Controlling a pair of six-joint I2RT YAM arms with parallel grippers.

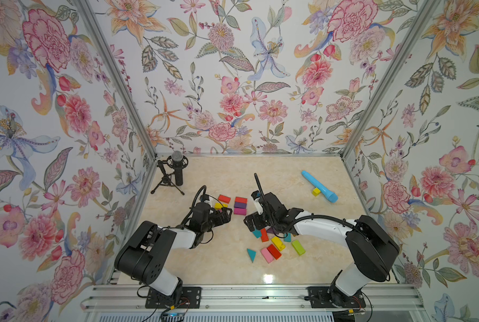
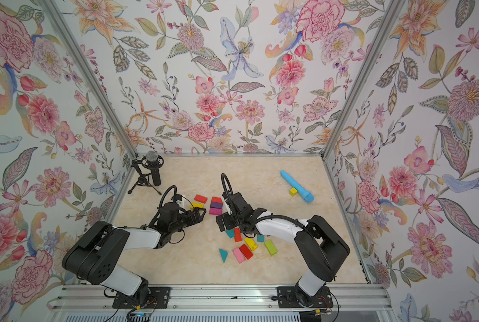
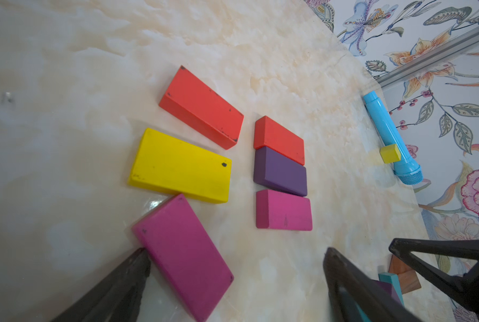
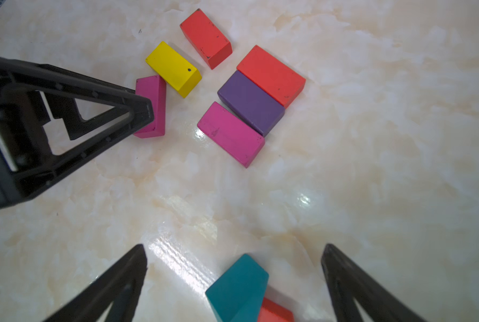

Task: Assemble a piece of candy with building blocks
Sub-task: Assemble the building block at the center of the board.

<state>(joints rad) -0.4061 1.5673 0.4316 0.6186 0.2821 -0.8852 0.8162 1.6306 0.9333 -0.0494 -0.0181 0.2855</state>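
Note:
Three building blocks, red [image 3: 278, 139], purple [image 3: 280, 171] and magenta [image 3: 284, 210], lie side by side as a column [image 1: 240, 205]. Beside them lie a red brick [image 3: 202, 107], a yellow brick [image 3: 181, 166] and a second magenta brick [image 3: 184, 256]. My left gripper [image 3: 236, 251] is open; that magenta brick lies between its fingers and touches one fingertip [image 4: 140, 111]. My right gripper [image 4: 233, 246] is open just above a teal wedge [image 4: 238, 287] that lies beside a red block [image 4: 274, 310]. In both top views the grippers [image 1: 226, 216] [image 1: 250, 223] face each other mid-table.
Several loose blocks lie in front of the right gripper, among them a green brick [image 1: 298, 247], a pink brick [image 1: 266, 255] and a teal triangle [image 1: 251, 254]. A light-blue tube [image 1: 319, 186] with a small yellow cube [image 1: 316, 191] lies at the back right. A microphone on a tripod [image 1: 177, 171] stands at the back left.

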